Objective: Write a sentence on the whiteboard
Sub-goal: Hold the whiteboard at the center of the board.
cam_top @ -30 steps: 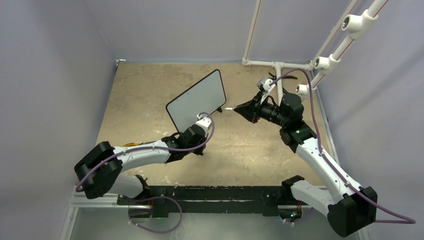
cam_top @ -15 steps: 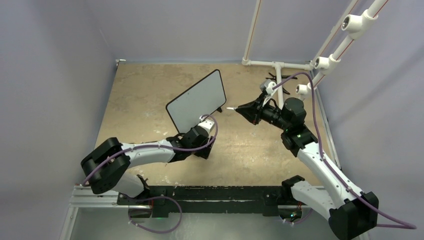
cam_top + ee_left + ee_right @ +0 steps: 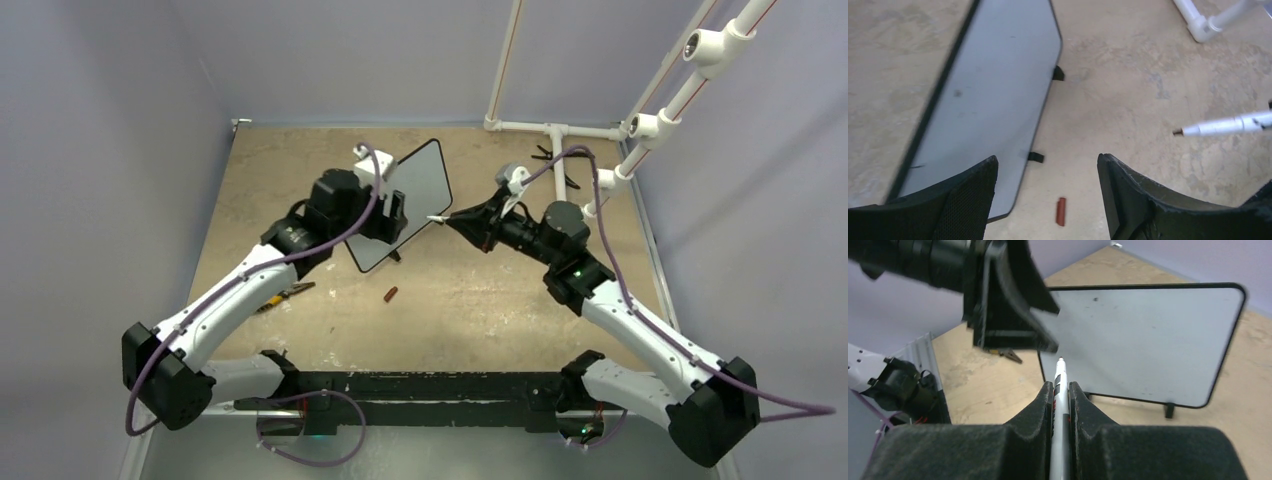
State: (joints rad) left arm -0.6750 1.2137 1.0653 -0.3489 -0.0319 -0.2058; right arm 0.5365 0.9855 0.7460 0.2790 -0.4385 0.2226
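Your right gripper [image 3: 1061, 386] is clamped on the marker [image 3: 1060, 369], tip aimed at the whiteboard [image 3: 420, 180], which stands tilted and unmarked, its long axis crosswise to the pen. The tip seems well clear of its face. Your left gripper [image 3: 1047, 165] hangs spread over the board's near end; free room lies toward its far end.

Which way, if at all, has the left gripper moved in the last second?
Yes. In the top view the left gripper went from the whiteboard's near corner to over its left part.
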